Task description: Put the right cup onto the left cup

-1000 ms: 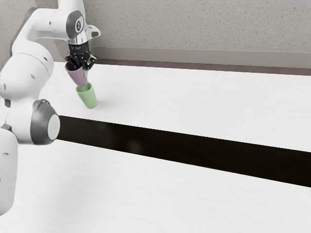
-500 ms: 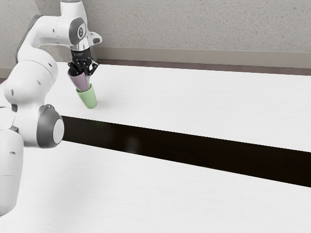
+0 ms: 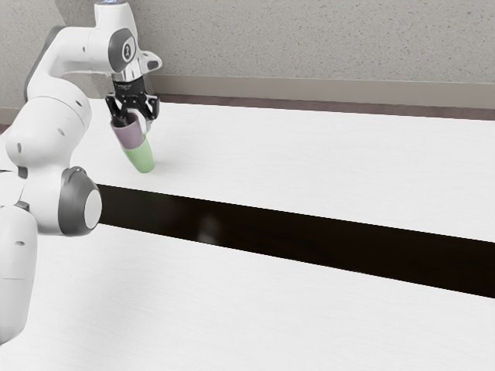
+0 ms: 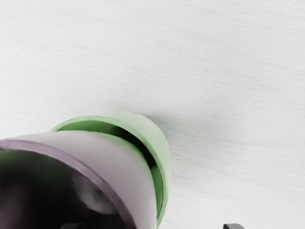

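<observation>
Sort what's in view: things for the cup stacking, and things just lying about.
For the job:
light green tapered cup
mauve tapered cup, partly inside the green one
black two-finger gripper, open

Just there:
plain white table
long black strip
speckled grey wall

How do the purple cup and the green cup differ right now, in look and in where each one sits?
The purple cup is a dull mauve, while the green cup is pale green. The green cup stands on the table; the purple cup sits above it, its lower part inside the green cup's mouth. Both narrow toward the base.
</observation>
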### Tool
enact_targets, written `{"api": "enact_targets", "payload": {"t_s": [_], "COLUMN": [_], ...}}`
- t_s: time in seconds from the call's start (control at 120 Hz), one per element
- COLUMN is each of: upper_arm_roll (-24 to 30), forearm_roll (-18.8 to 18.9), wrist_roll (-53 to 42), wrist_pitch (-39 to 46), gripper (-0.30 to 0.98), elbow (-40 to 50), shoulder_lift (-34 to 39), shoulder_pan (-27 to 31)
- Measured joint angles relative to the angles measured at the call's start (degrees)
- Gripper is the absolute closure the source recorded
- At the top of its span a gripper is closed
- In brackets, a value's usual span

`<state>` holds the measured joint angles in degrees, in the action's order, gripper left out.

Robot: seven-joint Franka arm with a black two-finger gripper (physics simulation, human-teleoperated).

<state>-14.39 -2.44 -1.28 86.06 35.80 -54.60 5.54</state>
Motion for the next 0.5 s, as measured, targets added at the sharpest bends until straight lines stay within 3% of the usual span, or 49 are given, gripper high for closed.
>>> {"api": "enact_targets", "payload": {"t_s": [0.15,0.333,0.433,0.5], "upper_arm_roll": [0.0,0.3,2.0,2.9], "forearm_roll": [-0.1,-0.1,-0.1,0.2], "wrist_roll": [0.0,0.0,0.0,-0.1], "wrist_pitch": [-0.4,-1.9,-2.5,-2.3], "gripper": [0.16,0.08,0.06,0.04], "elbow": [-1.3,-3.3,1.5,11.0], "shoulder_lift": [0.6,4.6,11.9,20.2], "shoulder_pan": [0.0,-0.7,-2.9,-5.9]}}
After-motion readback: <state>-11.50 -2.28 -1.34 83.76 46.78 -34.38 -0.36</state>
